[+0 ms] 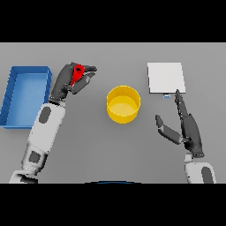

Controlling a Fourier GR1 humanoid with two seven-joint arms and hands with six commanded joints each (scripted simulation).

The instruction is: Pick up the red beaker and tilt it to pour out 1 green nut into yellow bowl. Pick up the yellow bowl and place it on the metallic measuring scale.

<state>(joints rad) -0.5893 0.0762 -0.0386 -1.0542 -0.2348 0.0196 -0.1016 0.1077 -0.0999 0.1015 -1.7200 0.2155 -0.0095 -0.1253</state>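
Left hand (70, 81): raised over the left part of the grey worktop (88, 150), fingers curled around the red beaker (77, 75). The beaker sits in the grasp tilted, one end towards the hand's upper edge, its lower part hidden among the fingers (only the red upper portion shows clearly). The fingertips point to the view's right, towards the middle of the worktop.

Outward from that hand: just beside it to the left lies a blue tray (13, 88), a rectangular bin with raised walls, standing on the worktop. To the right and slightly nearer the robot stands the yellow bowl (123, 103), upright, apart from the hand, not under the beaker. No nut can be made out in the bowl or in the beaker.

Right hand (187, 128): low on the right side, fingers straight and spread from the thumb, holding nothing. The longest fingers point away from the robot towards the metallic measuring scale (165, 78), a pale square plate at the upper right; the fingertip reaches close to the scale's near edge, though contact cannot be told. The bowl sits between the two hands, well apart from the scale.
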